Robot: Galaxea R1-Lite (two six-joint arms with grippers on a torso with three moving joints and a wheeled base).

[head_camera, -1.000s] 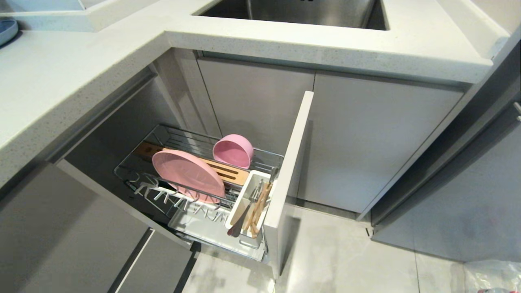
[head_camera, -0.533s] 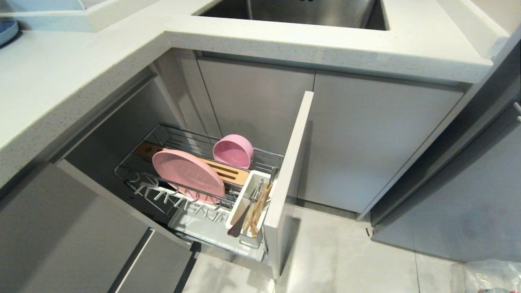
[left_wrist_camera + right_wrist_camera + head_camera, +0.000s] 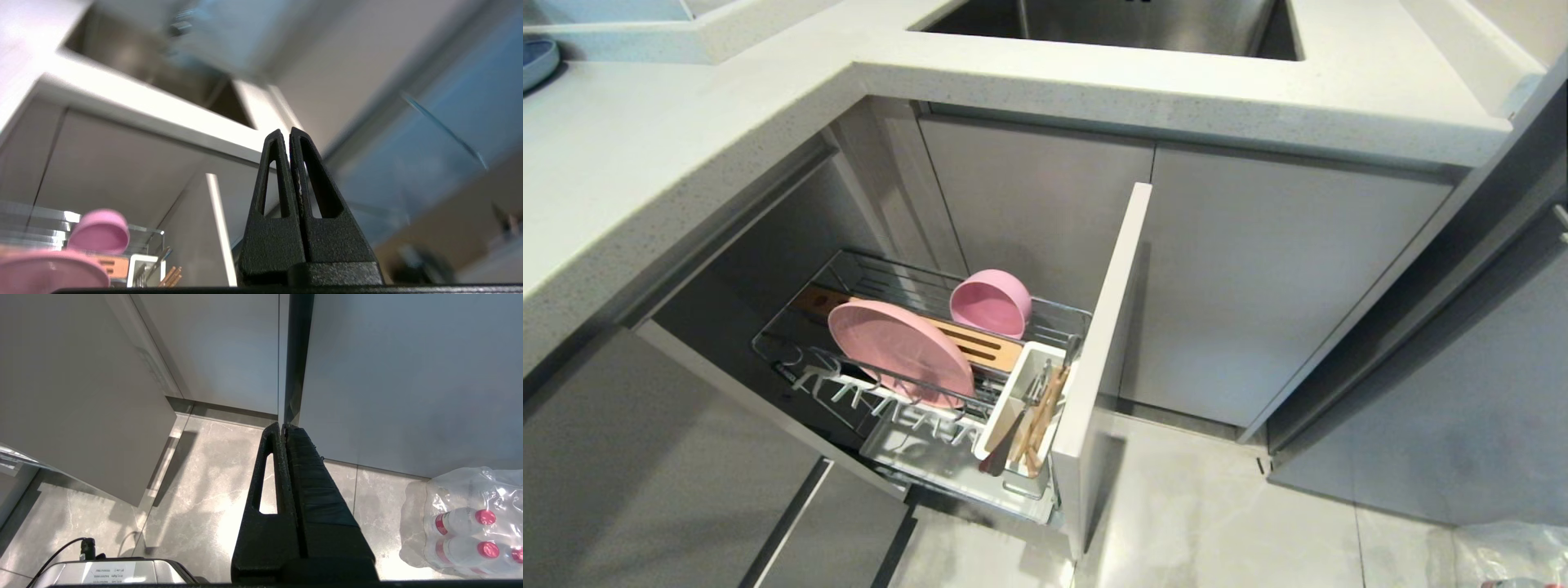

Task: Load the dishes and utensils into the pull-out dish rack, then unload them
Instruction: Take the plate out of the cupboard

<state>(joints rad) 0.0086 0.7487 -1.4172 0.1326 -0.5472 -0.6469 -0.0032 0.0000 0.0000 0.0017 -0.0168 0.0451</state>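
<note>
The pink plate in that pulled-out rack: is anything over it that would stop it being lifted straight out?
Nothing visible covers the pink plate. It stands on edge in the pull-out dish rack, with the pink bowl behind it and the white utensil caddy to one side.

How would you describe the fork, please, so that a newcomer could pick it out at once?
Below the white counter, the pull-out dish rack stands open beside its pale front panel. In its white utensil caddy the fork leans beside the chopsticks: it is dark and metallic, they are light wood.

left gripper closed (empty), right gripper closed
</note>
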